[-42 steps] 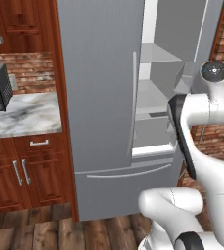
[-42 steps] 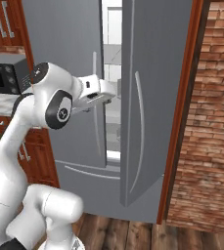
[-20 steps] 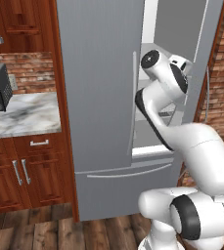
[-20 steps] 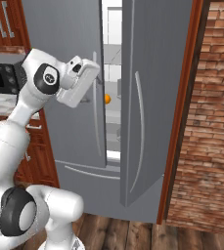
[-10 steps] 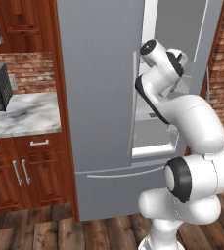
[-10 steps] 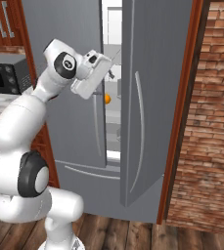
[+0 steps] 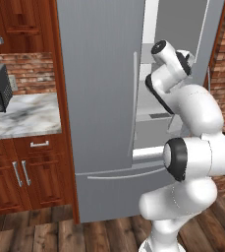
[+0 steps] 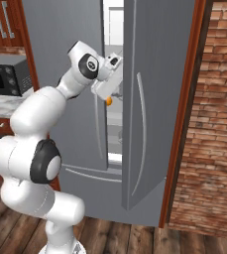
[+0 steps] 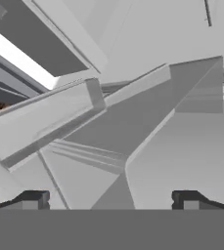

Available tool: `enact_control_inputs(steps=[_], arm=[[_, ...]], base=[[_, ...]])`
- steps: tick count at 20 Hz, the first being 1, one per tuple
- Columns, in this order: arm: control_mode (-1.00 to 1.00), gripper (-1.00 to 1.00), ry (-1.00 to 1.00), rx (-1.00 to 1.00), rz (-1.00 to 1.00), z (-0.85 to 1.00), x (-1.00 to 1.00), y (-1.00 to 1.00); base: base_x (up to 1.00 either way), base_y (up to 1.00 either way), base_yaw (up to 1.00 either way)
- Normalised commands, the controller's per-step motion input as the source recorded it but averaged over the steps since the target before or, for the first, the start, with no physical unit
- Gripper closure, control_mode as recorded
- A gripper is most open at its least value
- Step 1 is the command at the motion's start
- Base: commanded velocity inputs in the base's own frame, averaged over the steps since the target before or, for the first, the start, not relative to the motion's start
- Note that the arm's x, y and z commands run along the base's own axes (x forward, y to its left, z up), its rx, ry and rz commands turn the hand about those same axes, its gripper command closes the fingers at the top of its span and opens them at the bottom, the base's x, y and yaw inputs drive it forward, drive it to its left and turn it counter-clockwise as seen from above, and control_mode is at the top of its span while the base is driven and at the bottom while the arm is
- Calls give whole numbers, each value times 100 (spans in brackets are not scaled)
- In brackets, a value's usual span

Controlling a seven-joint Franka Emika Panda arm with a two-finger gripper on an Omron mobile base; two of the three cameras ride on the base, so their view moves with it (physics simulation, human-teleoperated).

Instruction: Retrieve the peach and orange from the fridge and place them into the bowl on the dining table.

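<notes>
Two fingers spread wide, gripper (image 9: 111, 197) empty; I'd push the fridge (image 8: 149, 99) door further open from the inside, away from the orange (image 8: 108, 100).

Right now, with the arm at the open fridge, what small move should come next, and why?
Probably move the open gripper right against the inside of the tall grey-silver fridge's door to swing it wider: the fingers are spread with nothing between them, and the door's inner bins sit just beyond the hand.

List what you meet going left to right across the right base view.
Microwave → robot arm → tool with the orange just below it, at the fridge opening → open fridge door → wooden post → brick wall.
</notes>
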Motion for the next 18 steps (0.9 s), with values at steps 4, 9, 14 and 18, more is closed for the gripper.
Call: enact_control_inputs(steps=[4,9,14,18], arm=[[-100,-100,0,0,0,-12,-11,-68],[-100,-100,-2,0,-6,0,-91,-99],[-100,-100,-2,2,-9,0,-88,-100],[-100,-100,0,6,-4,0,-31,-100]], base=[[0,0,0],[0,0,0],[0,0,0],[0,0,0]])
